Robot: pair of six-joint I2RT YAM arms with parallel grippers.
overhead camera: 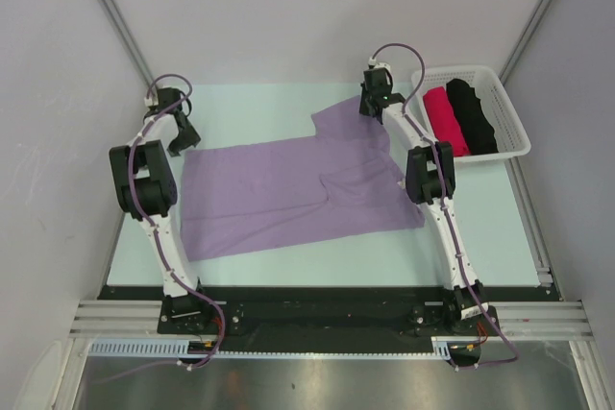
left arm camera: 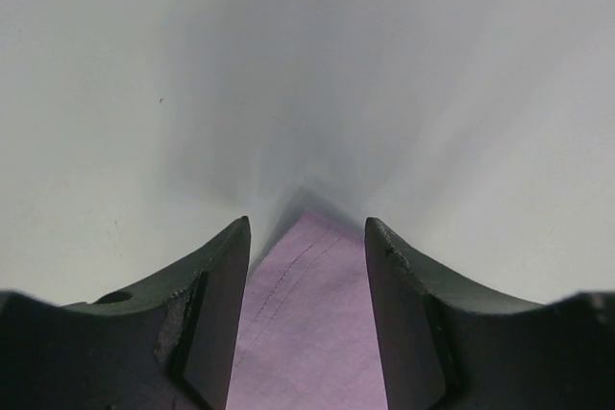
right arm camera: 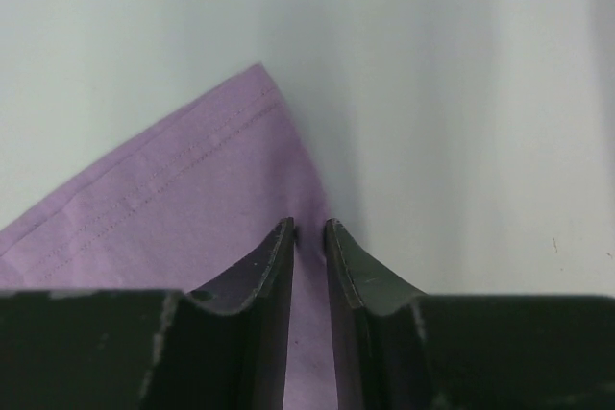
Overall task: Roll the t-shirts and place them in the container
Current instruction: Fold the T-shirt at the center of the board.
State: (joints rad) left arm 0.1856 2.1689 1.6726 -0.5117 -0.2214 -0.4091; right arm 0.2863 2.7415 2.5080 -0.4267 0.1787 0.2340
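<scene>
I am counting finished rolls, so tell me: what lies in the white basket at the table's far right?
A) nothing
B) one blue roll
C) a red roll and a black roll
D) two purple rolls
C: a red roll and a black roll lie side by side inside the white basket, while the purple t-shirt lies spread out, outside it.

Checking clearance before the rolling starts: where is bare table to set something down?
Free: the table strip nearer than the t-shirt, the far strip beyond it, and the patch in front of the basket. Crowded: the far right corner.
</scene>
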